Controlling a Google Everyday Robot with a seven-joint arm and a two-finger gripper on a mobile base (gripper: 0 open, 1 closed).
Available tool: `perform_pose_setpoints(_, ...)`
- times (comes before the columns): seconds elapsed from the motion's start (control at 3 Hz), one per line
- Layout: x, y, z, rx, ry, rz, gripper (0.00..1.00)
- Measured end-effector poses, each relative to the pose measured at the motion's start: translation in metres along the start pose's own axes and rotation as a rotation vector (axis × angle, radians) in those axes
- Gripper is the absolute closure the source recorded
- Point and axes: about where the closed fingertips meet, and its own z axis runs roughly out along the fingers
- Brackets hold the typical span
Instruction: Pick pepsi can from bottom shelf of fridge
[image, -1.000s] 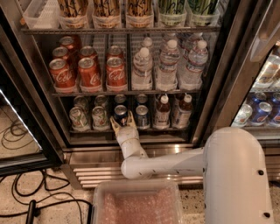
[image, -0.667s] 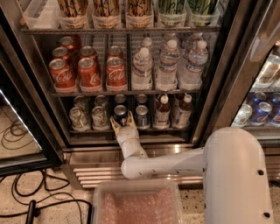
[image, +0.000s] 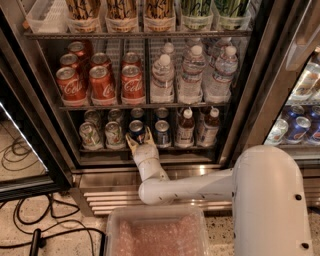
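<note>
The fridge (image: 239, 100) stands open, its dark racks full of drinks. On the bottom shelf (image: 172, 148) a dark-blue pepsi can (image: 136, 128) stands at the front, with a second one (image: 161, 133) just to its right. My gripper (image: 140, 138) reaches in from below on the white arm (image: 185, 187), at the front rail right before the left pepsi can. Its two fingers are closed, one on each side of the can's lower part, pressed on it. The can stands upright on the shelf.
Green-and-white cans (image: 90, 135) stand left of the pepsi cans, small bottles (image: 185, 129) to the right. Red Coca-Cola cans (image: 102, 82) and water bottles (image: 192, 75) fill the rack above. A tray (image: 157, 235) sits on my base; cables (image: 20, 150) lie on the floor at left.
</note>
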Motion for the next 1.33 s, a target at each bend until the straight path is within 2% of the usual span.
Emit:
perform_pose_setpoints(0.67, -0.012, 0.003, -0.005, -0.035, 0.016, 0.056, 1.0)
perform_pose_setpoints(1.33, -0.036, 0.002, -0.009, -0.068, 0.008, 0.149, 1.0)
